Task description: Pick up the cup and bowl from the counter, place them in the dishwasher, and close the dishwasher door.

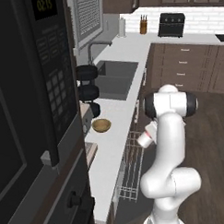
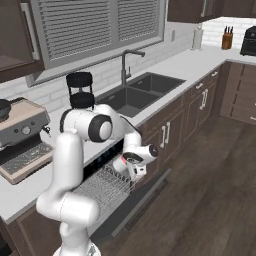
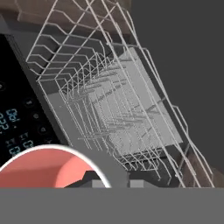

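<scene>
While the cup is held over the dishwasher's pulled-out wire rack, the white arm is bent low in front of the desk. The fingers are clenched on the cup, which is seen in the right base view as a small white body with a red top at the arm's end. In the hand view its red inside and white rim are seen close up at the lower left, with the rack spread out beyond it. The cup is judged to be held this way so that it can be lowered straight into the rack, which appears to hold nothing yet.

The dishwasher door is folded down and open just below the rack, presumably so that loading is possible; closing it is not yet done. The bowl, tan-brown and shallow, is left on the desk above the rack and near the desk's front edge, apart from the cup, so it is judged to be next.

Counted: one cup, one bowl, one rack, one open door. Two black round stacked things are seen on the desk behind the rack in the right base view; from the left more of the stack shows. One sunken sink lies further along.
</scene>
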